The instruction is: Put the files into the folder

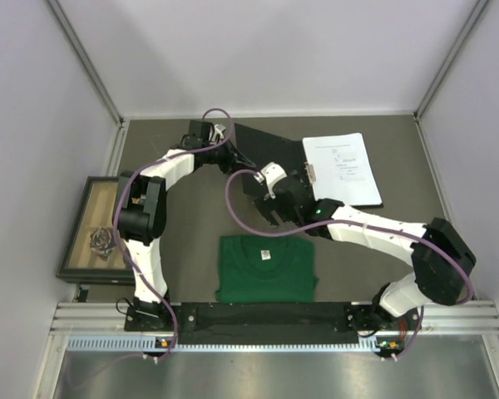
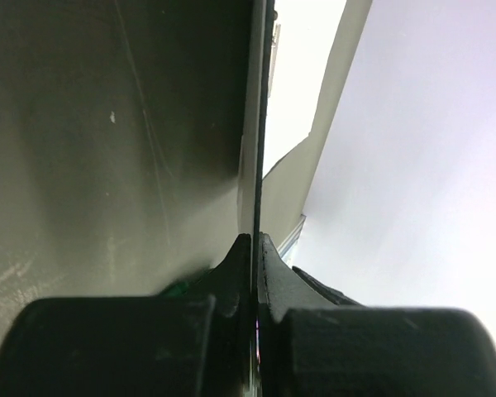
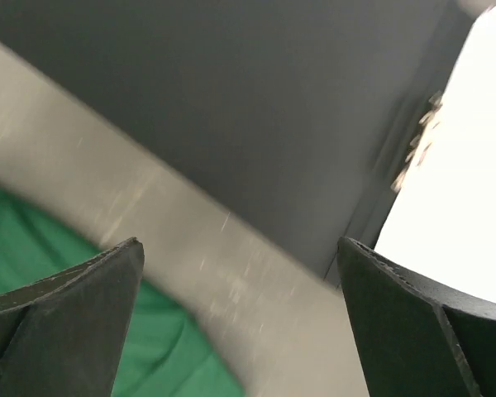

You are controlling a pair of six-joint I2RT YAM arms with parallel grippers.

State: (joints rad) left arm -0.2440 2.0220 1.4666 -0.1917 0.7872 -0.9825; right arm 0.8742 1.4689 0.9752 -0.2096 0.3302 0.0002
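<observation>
The folder (image 1: pixel 270 150) lies open on the tabletop (image 1: pixel 191 224), with the files (image 1: pixel 343 166) on its right half. The left gripper (image 2: pixel 255 241) is clamped on the folder's left cover, which appears to be raised. The right gripper (image 3: pixel 240 248) hangs above the folder's near left part, jaws wide apart and holding nothing.

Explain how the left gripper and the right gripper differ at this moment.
1. The left gripper is shut on the thin edge of the folder; the right gripper is open and holds nothing.
2. The left gripper is at the folder's far left side; the right gripper hangs over its near edge, close to the green shirt.
Shared: both have black fingers, and both are at the folder.
</observation>
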